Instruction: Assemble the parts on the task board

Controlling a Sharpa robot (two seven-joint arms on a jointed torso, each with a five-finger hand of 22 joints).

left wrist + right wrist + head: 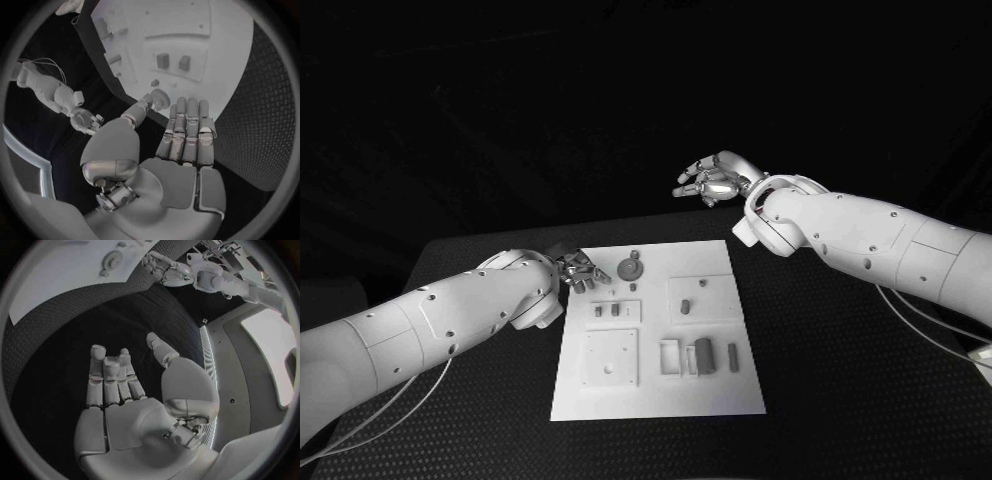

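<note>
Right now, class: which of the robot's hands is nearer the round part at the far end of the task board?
Left. The left hand sits at the task board's far left edge, just beside the round part. The right hand is raised beyond the board's far edge, well apart from it.

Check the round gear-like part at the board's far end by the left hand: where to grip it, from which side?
Grip the round part by its rim, coming from above. It appears to lie flat on the task board with a raised hub, so the edge probably offers the only opposing faces. The left hand, open, is right beside it; the right hand is raised farther off.
</note>
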